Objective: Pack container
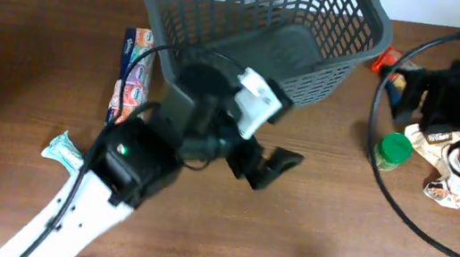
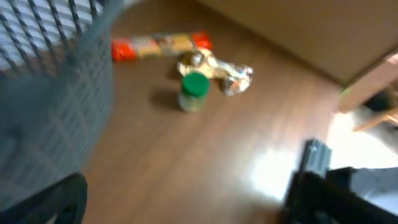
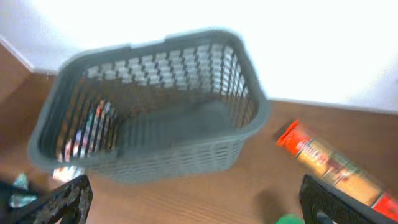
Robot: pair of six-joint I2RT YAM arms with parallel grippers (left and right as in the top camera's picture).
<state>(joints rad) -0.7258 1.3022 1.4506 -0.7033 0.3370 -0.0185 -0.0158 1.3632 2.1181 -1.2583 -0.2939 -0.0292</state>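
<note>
The container, a dark grey lattice basket (image 1: 347, 68), stands at the back middle of the table and looks empty. My left gripper (image 1: 265, 165) is open and empty just in front of the basket's near right corner. In the left wrist view the gripper (image 2: 193, 205) hangs over bare wood, with the basket wall (image 2: 56, 106) blurred at left. My right gripper (image 1: 402, 90) is open and empty to the right of the basket. In the right wrist view the gripper (image 3: 199, 205) faces the basket (image 3: 180, 162).
A green-lidded jar (image 1: 394, 151) (image 2: 194, 92), a crumpled foil pack (image 1: 449, 173) (image 2: 227, 71) and a long orange-ended packet (image 1: 388, 61) (image 3: 329, 165) lie right of the basket. A colourful flat packet (image 1: 132, 74) and a teal wrapper (image 1: 63, 150) lie left.
</note>
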